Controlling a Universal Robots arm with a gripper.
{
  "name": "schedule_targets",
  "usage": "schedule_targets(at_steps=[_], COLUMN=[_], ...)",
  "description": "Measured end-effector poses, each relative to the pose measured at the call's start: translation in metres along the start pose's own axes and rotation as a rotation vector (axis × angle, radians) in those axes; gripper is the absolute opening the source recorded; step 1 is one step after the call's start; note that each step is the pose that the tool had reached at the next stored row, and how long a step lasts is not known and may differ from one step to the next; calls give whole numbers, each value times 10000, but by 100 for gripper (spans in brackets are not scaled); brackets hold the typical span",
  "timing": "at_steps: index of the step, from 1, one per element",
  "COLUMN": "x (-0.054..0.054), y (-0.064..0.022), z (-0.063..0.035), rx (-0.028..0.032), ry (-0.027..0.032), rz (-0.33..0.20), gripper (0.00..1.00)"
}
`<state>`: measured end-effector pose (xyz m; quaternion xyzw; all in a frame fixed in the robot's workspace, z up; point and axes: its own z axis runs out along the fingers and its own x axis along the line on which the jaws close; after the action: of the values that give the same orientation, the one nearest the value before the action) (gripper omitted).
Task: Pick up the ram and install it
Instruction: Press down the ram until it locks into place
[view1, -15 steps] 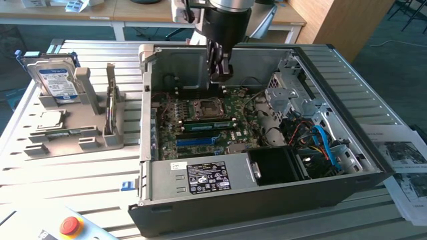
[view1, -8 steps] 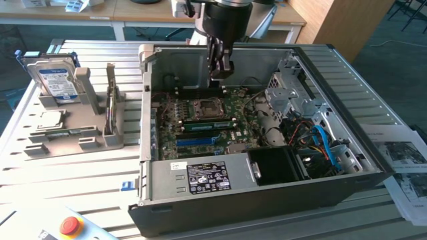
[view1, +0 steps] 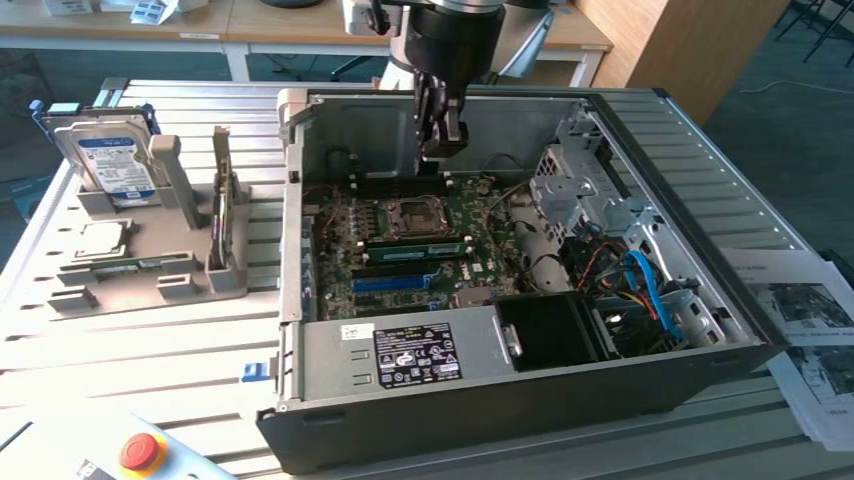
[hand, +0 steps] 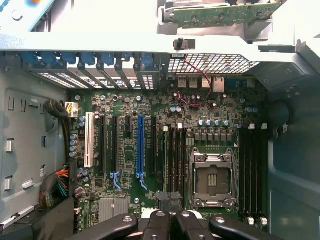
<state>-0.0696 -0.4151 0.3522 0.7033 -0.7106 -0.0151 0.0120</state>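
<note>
The open computer case (view1: 300, 240) lies on the table with its motherboard (view1: 400, 260) facing up. A long green ram stick (view1: 416, 245) stands in a slot just in front of the empty processor socket (view1: 407, 213). My gripper (view1: 445, 148) hangs above the board in front of that socket, apart from the stick. In the wrist view the gripper (hand: 171, 201) has its two black fingers pressed together with nothing between them, above the memory slots (hand: 175, 160) beside the socket (hand: 212, 180).
A grey holder (view1: 160, 290) at the exterior view's left carries a hard drive (view1: 114, 165), a square silver chip (view1: 100, 240) and another green stick (view1: 134, 266), also seen as a green stick (hand: 220, 15). Drive cage and cables (view1: 641, 290) crowd the case's right. A red stop button (view1: 140, 452) sits in front.
</note>
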Motion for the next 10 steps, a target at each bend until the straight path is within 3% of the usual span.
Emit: schedule_targets(at_steps=[7,10], x=[0,0], y=[0,0], z=[0,0], rx=[1,3], ry=[-1,-20], rz=[51,540], gripper=[10,10])
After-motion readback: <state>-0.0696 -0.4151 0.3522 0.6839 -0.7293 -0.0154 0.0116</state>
